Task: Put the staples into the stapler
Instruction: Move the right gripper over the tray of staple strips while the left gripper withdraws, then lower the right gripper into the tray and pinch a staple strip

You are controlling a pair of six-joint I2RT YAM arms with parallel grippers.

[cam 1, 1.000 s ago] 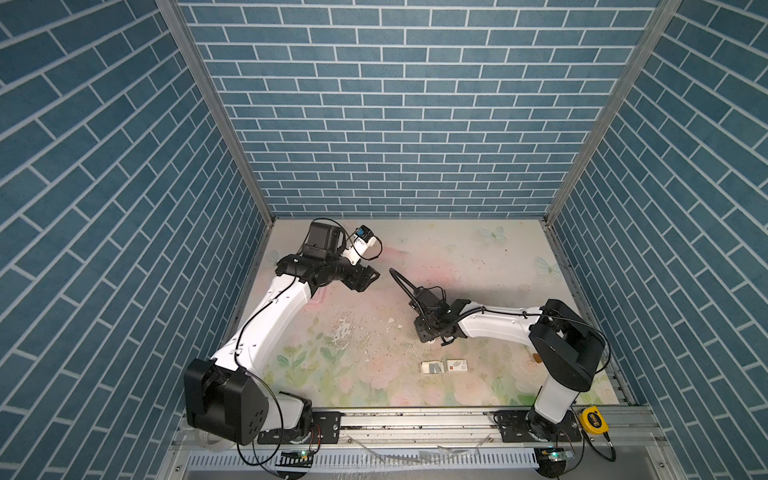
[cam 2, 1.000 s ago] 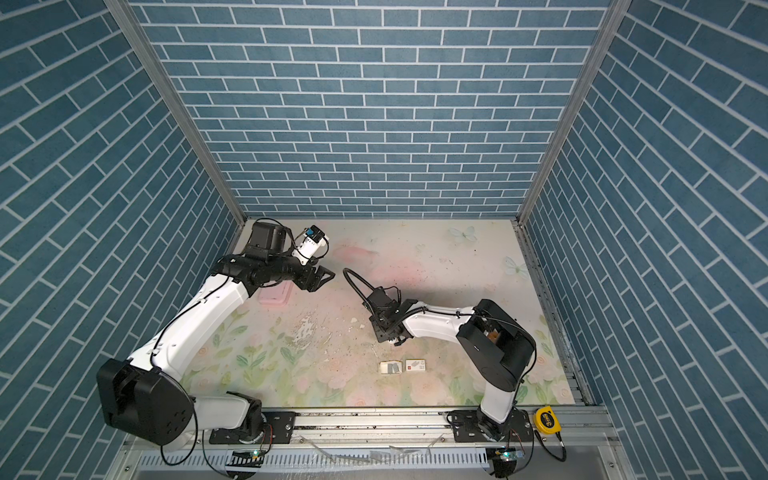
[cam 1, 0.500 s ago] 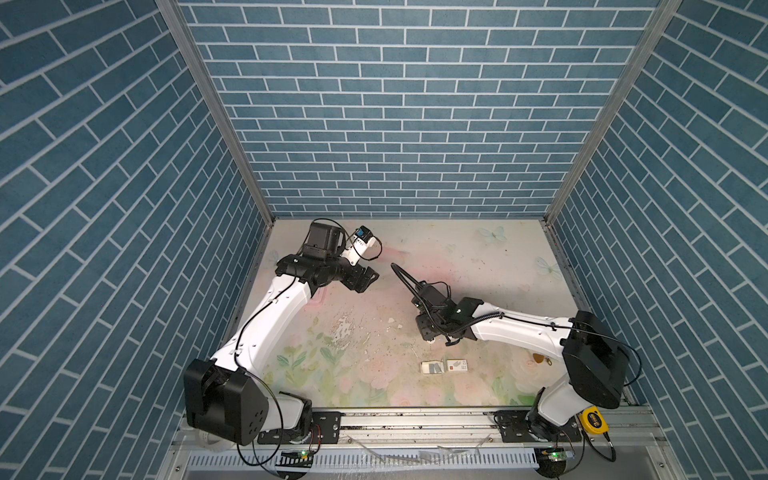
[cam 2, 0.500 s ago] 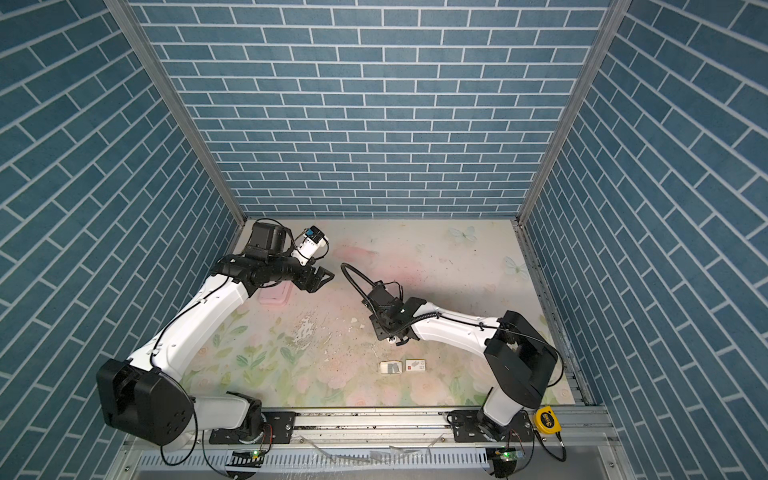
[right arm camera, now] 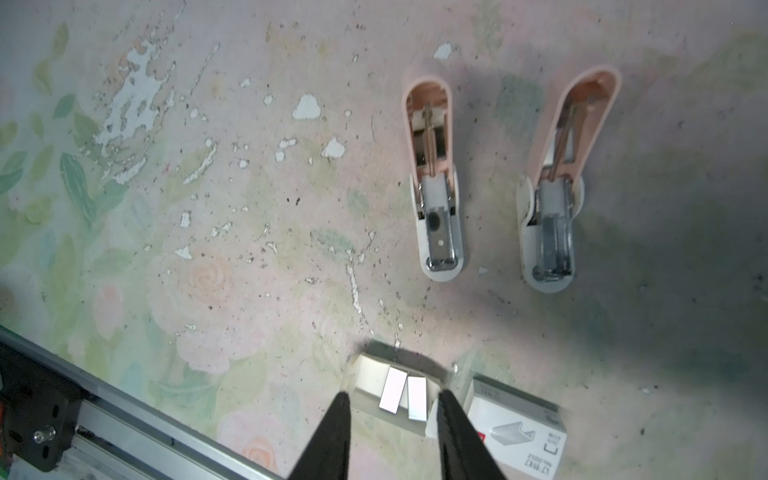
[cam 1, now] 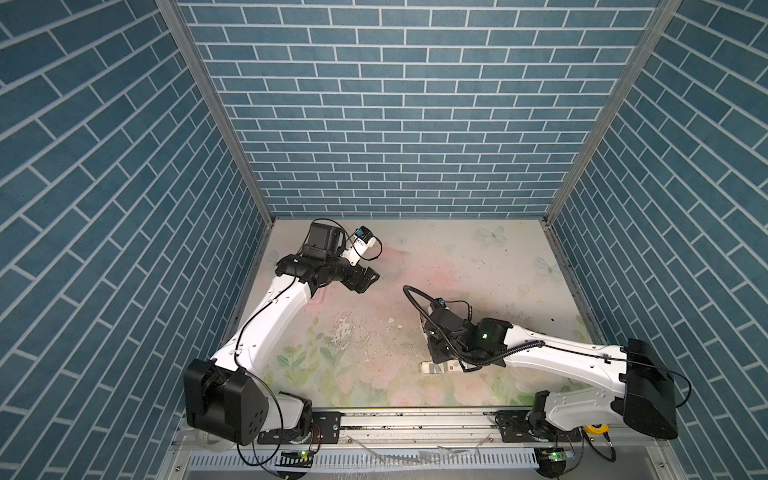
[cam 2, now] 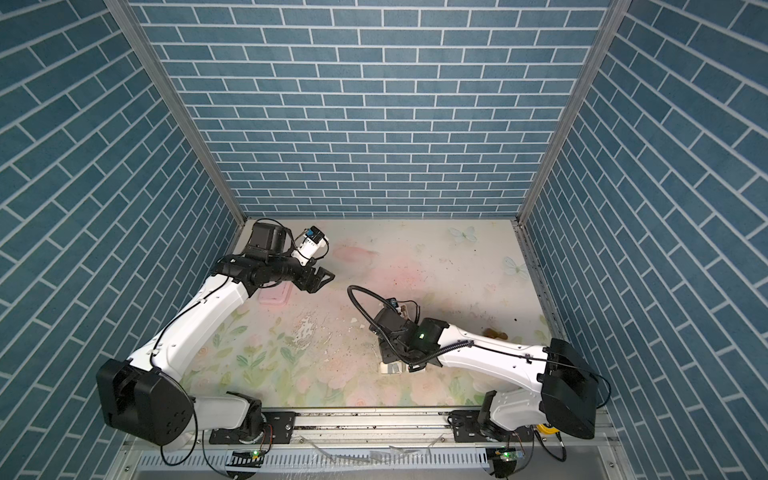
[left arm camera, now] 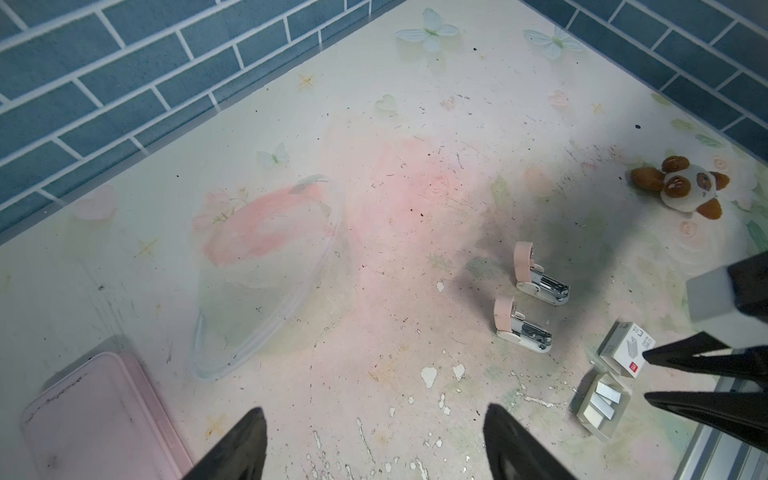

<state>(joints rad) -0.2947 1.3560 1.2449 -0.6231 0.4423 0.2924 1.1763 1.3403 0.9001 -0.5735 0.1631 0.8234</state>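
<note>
Over the white card tray (right arm camera: 365,372), R gripper (right arm camera: 392,394) jaws straddle the staples (right arm camera: 417,398), not touching; L gripper (left arm camera: 374,407) jaws gape, empty.

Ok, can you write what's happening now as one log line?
left gripper: open, empty | right gripper: open, above staples in tray | staplers: open

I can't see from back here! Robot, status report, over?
Left gripper open, empty. Right gripper open over staples in card tray, none gripped. Both pink staplers lie open. Staple box beside tray, near one finger.
</note>
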